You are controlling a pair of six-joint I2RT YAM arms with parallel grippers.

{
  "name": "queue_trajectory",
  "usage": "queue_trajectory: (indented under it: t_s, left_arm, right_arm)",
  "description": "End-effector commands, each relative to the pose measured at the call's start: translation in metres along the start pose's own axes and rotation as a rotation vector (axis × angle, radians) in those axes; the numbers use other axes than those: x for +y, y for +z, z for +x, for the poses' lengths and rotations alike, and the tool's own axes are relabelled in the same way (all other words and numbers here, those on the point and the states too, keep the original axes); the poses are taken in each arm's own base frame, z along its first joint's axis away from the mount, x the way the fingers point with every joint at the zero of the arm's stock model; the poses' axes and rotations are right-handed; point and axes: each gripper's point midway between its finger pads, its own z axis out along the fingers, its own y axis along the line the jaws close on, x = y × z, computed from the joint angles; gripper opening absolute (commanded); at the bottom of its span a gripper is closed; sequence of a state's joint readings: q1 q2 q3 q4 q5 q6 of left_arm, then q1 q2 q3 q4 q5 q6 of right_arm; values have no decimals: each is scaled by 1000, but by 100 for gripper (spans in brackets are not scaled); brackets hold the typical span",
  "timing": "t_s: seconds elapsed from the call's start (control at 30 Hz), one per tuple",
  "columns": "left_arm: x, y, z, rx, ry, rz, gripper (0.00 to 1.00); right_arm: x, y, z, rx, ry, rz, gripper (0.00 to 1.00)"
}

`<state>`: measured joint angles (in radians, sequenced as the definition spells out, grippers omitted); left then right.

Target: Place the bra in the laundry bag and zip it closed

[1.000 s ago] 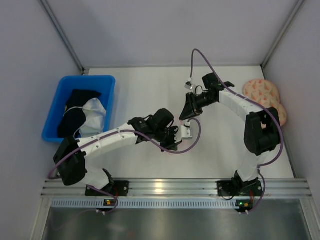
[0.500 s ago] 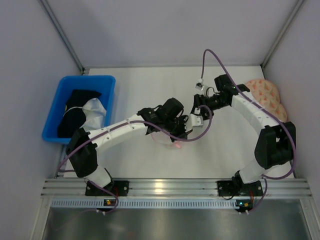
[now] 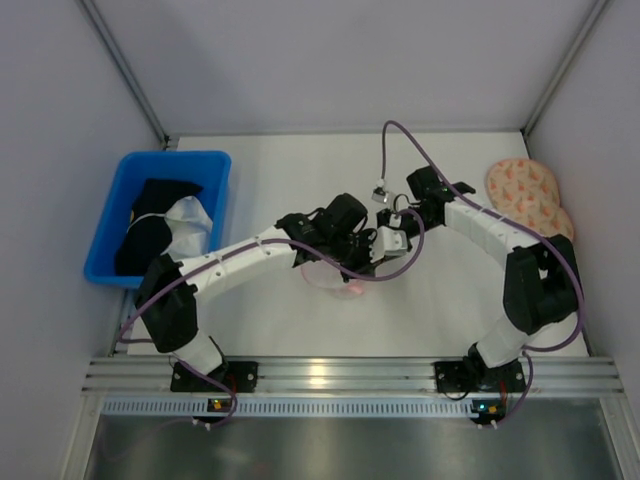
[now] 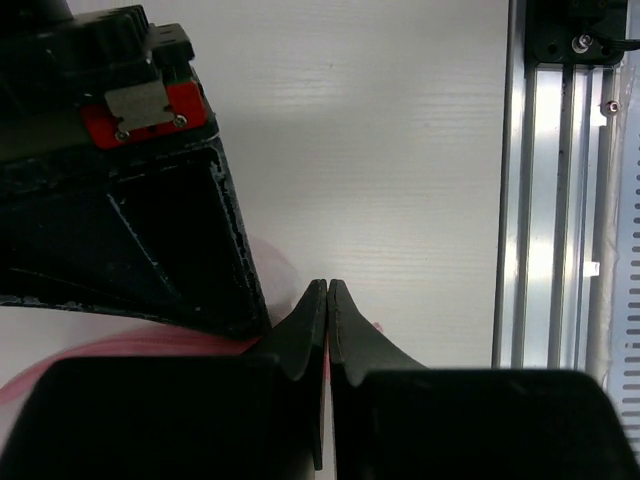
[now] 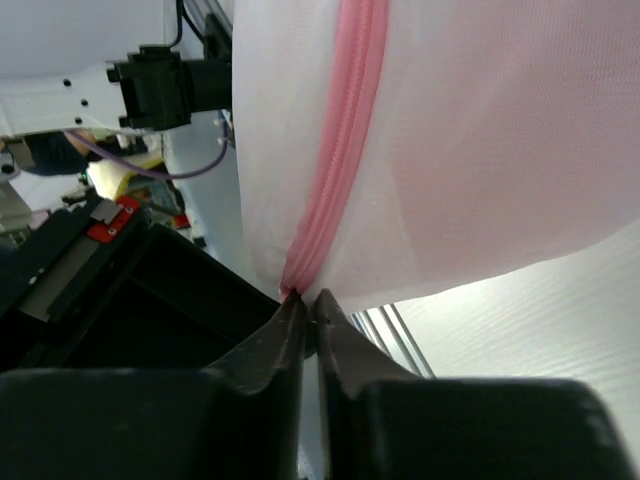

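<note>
At centre, left gripper (image 4: 328, 284) and right gripper (image 5: 303, 296) both pinch the one laundry bag (image 5: 450, 150).

laundry bag (image 3: 322, 279) at centre, bin (image 3: 175, 157) w/ clothes (image 3: 185, 225) inside far L, two-lobed item (image 3: 525, 185) back R

We're under bright, even light from above: the table (image 3: 290, 180) reads clean white, and shadows below the arms are faint and soft. Glare flares on the metal rail (image 3: 320, 372). Up close, the laundry bag (image 5: 480, 150) glows, lit through, its weave sharp, while the right gripper (image 5: 303, 298) sinks into blurred black. The left gripper (image 4: 328, 290) blurs too; the table behind it is crisp.
</note>
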<state>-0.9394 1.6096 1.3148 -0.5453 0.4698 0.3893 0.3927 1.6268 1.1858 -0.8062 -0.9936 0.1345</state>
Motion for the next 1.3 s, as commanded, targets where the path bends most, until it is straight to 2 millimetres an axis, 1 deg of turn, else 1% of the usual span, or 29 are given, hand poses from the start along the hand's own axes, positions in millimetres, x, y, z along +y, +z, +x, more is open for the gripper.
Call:
queue_trajectory:
  t_s: [0.0, 0.03, 0.1, 0.23, 0.3, 0.33, 0.4, 0.43, 0.5, 0.53, 0.6, 0.67, 0.8, 0.83, 0.87, 0.9, 0.93, 0.97, 1.0, 1.03, 1.07, 1.1, 1.13, 1.17, 1.2, 1.23, 1.27]
  left_arm:
    - [-5, -11, -14, -62, 69, 17, 0]
    - [-8, -14, -9, -60, 85, 21, 0]
    - [-13, -16, 1, -36, 93, 35, 0]
    - [-26, -23, 32, 20, 110, 48, 0]
    - [-29, -28, 42, 39, 116, 43, 0]
    - [-32, -27, 52, 59, 121, 48, 0]
    - [-33, -32, 61, 77, 143, 42, 0]
    - [-35, -31, 70, 96, 140, 44, 0]
    - [-36, -34, 76, 110, 157, 44, 0]
    - [-40, -34, 84, 130, 150, 55, 0]
    - [-42, -34, 93, 151, 161, 60, 0]
    - [-42, -35, 98, 165, 165, 58, 0]
    - [-39, -33, 99, 179, 165, 52, 0]
    - [-36, -34, 94, 174, 158, 41, 6]
    - [-34, -34, 92, 174, 153, 33, 14]
    - [-32, -33, 90, 175, 138, 27, 31]
    - [-28, -33, 83, 169, 134, 9, 38]
    - [-26, -34, 80, 165, 126, -1, 41]
    - [-24, -35, 73, 152, 121, -8, 47]
    - [-22, -36, 70, 145, 120, -11, 48]
    - [-19, -37, 67, 139, 113, -19, 54]
    - [-18, -37, 65, 136, 96, -25, 57]
    - [-16, -39, 59, 122, 93, -28, 69]
    - [-13, -42, 56, 109, 80, -36, 70]
    - [-11, -44, 52, 94, 60, -39, 73]
    - [-9, -47, 47, 79, 49, -45, 88]
    - [-4, -50, 45, 65, 23, -50, 89]
  right_arm:
    - [9, -2, -15, -23, -55, -19, 2]
    - [8, -3, -16, -25, -56, -17, 0]
    - [4, -7, -19, -33, -52, -8, 0]
    - [-2, -13, -26, -45, -50, 4, 0]
    - [-5, -14, -29, -47, -54, 10, 0]
    - [-6, -15, -30, -51, -54, 12, 0]
    - [-9, -16, -34, -57, -61, 23, 0]
    - [-10, -18, -35, -61, -54, 25, 0]
    - [-14, -20, -37, -63, -60, 37, 0]
    - [-15, -22, -39, -69, -62, 43, 0]
    - [-18, -24, -41, -72, -67, 56, 0]
    - [-22, -26, -43, -78, -67, 64, 0]
    - [-26, -29, -47, -89, -67, 79, 0]
    - [-26, -29, -48, -93, -71, 81, 0]
    - [-26, -29, -49, -96, -73, 82, 0]
    - [-27, -28, -49, -96, -70, 81, 0]
    - [-28, -28, -50, -99, -70, 83, 0]
    - [-29, -27, -51, -102, -74, 86, 0]
    - [-30, -26, -50, -102, -71, 86, 0]
    - [-32, -27, -52, -108, -63, 86, 0]
    - [-34, -26, -54, -118, -69, 88, 0]
    - [-35, -26, -55, -123, -64, 88, 0]
    - [-36, -28, -57, -137, -58, 88, 0]
    - [-37, -28, -57, -139, -52, 91, 0]
    - [-37, -29, -61, -154, -64, 89, 0]
    - [-38, -31, -63, -165, -59, 94, 0]
    - [-41, -32, -65, -173, -57, 107, 0]
